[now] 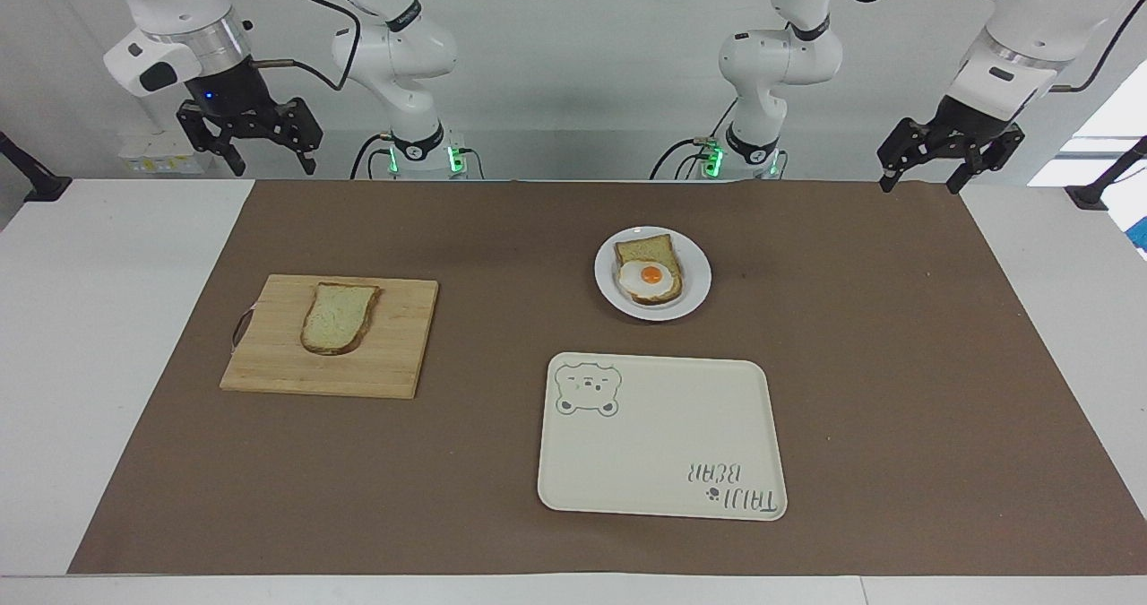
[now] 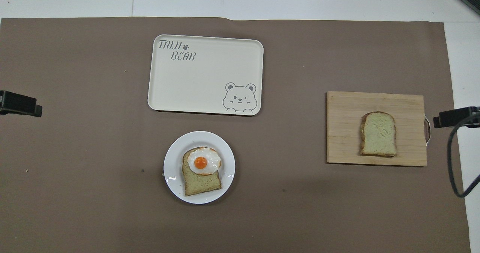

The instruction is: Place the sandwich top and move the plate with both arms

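White desk under a wide brown mat carries everything, with a pale wall at the robots' end. Both arms wait raised at that end: the right arm with its pincer, the right pincer, hanging released over the desk edge by the mat's corner, and the left arm with the left pincer likewise released and holding nothing at the other corner. A cream rectangular tray with a bear drawing lies farthest from the robots. Toward the right arm's end sits a wooden cutting board, and flat on it the sandwich top, a plain bread slice. The small white plate sits just nearer the robots than the tray, apart from it, holding a bread slice topped by a fried egg.
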Robot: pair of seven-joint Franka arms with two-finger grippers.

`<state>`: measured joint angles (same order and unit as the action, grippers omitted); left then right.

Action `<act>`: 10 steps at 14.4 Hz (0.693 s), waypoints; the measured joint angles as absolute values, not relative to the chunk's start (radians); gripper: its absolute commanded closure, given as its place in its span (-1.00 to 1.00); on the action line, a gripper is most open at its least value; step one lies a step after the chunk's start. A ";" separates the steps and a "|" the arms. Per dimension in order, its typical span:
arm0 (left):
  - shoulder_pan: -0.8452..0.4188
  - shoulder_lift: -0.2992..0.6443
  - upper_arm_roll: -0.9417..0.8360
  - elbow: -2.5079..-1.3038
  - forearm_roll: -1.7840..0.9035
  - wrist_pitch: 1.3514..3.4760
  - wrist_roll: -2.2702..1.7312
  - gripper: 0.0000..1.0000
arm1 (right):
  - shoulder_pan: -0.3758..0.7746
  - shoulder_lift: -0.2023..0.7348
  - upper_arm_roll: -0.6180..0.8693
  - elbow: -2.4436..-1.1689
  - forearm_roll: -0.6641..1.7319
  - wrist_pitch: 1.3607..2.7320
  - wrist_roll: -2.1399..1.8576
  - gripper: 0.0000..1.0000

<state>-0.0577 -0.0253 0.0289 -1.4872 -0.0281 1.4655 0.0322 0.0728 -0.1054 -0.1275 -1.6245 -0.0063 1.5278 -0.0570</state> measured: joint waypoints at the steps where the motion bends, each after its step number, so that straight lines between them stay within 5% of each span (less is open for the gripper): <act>1: -0.058 -0.013 0.028 -1.455 -0.028 1.444 0.032 -1.00 | 0.073 -0.105 -0.127 -1.625 -0.006 1.528 -0.057 -1.00; 10: -0.057 0.001 0.024 -1.416 -0.028 1.424 0.032 -1.00 | 0.072 -0.105 -0.130 -1.625 -0.006 1.527 -0.055 -1.00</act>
<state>-0.0571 0.0008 0.0240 -1.4156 -0.0281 1.4238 0.0322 0.0723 -0.1054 -0.1298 -1.6246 -0.0063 1.5274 -0.0551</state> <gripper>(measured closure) 0.000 0.000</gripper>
